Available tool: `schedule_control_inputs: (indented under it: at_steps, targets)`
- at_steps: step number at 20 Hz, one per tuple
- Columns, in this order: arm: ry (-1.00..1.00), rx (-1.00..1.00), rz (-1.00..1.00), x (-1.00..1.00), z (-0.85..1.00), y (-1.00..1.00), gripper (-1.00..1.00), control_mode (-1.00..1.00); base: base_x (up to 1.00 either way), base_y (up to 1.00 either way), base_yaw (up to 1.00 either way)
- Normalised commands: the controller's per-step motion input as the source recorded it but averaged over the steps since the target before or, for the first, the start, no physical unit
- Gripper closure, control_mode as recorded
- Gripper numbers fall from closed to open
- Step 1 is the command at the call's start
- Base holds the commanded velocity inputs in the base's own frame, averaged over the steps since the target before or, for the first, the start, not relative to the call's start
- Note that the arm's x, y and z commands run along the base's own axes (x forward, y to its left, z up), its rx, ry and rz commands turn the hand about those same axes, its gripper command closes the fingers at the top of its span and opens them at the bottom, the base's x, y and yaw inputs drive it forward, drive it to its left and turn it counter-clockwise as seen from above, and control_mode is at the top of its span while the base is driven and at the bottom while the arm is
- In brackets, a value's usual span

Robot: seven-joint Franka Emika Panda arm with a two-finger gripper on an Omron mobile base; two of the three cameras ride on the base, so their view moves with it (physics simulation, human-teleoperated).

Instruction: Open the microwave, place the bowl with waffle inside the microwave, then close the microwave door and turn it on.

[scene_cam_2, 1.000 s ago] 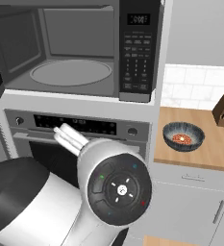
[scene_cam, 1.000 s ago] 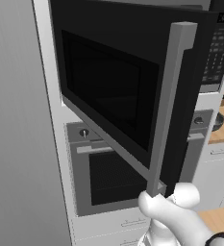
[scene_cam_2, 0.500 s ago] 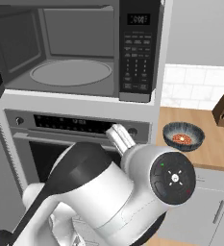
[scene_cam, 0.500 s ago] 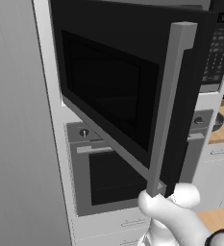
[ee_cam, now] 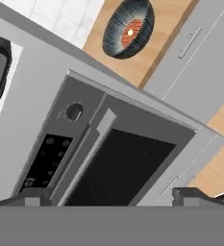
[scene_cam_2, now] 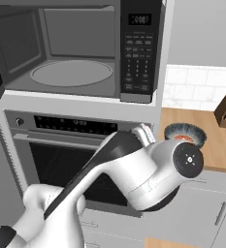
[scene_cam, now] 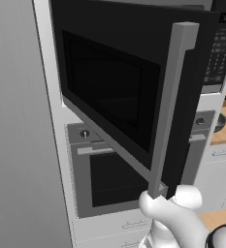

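The white arm [scene_cam_2: 134, 179] folds low across the right base view, its broad upper link sweeping from the lower left up to a rounded joint with a dark circular cap at the right. A dark strip runs along the link's upper edge. Beyond the joint, a pale wrist section pokes upward and away. In the left base view, the arm's white shoulder bulges at the bottom right. In the hand view, the claw [ee_cam: 111, 194] stands with its jaws spread wide, the two dark fingertips [ee_cam: 34, 196] far apart at the bottom, nothing between them.
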Motion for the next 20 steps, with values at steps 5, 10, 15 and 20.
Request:
schedule_control_inputs:
  at_steps: [5,10,15,20]
  targets:
    - [0.15,0.26,0.0,0.52,-0.14,-0.59,-1.0,-1.0,0.0,0.0,0.0]
    - [0.09,0.18,0.0,0.45,-0.17,-0.3,-1.0,-1.0,0.0,0.0,0.0]
    - [0.0,0.06,0.0,0.34,-0.49,-0.01,-1.0,-1.0,0.0,0.0,0.0]
    - [-0.02,0.02,0.0,0.42,-0.43,0.0,-1.0,-1.0,0.0,0.0,0.0]
